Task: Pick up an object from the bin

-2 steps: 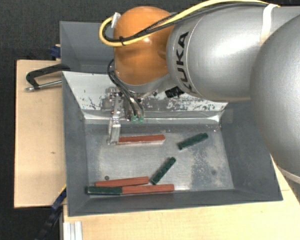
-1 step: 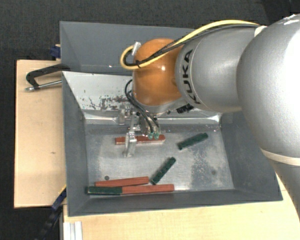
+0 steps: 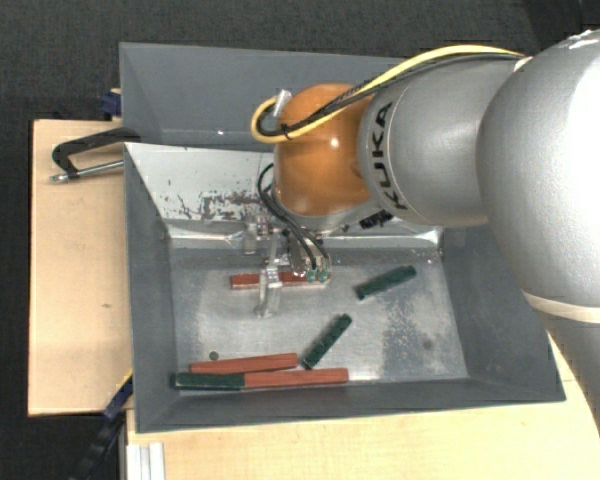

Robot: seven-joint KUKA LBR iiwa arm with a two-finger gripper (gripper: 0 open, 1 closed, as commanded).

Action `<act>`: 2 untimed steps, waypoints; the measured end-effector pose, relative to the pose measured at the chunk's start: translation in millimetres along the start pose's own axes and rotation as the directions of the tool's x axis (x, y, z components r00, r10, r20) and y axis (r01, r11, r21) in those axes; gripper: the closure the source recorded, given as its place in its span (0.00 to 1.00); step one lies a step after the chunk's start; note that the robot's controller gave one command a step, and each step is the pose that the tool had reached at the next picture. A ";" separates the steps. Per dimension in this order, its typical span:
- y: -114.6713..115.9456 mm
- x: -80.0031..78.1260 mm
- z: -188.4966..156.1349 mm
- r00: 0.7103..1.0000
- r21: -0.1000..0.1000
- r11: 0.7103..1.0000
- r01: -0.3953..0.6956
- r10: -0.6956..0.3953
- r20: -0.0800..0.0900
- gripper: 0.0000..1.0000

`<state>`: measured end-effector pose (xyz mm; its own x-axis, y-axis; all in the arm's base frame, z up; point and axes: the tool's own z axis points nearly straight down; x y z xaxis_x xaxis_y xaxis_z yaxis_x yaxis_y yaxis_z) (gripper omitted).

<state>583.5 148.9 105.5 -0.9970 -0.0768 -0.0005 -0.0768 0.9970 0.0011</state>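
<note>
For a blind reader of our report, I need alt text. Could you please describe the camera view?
The arm's tool hangs low over a red-brown stick near the middle of the grey metal bin. One dark green stick and a second green stick lie toward the view's right, and a row of red and green sticks lies along the near wall.

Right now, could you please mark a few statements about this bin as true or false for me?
1. The jaws are over a red stick near the middle of the bin. True.
2. Two green sticks lie to its right. True.
3. The sticks along the bottom wall are all green. False: two red sticks and one green stick lie there.
4. The arm comes in from the left. False: it comes from the right.
</note>
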 end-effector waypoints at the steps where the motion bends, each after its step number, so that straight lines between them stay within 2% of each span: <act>1: -47.6 -15.3 4.2 1.000 0.000 1.000 -0.016 0.016 0.006 0.00; 2: -36.1 -12.7 36.4 0.994 0.000 0.994 0.106 -0.106 -0.003 0.00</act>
<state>598.9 113.9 69.1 -0.9832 -0.1823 0.0020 -0.1823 0.9832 0.0014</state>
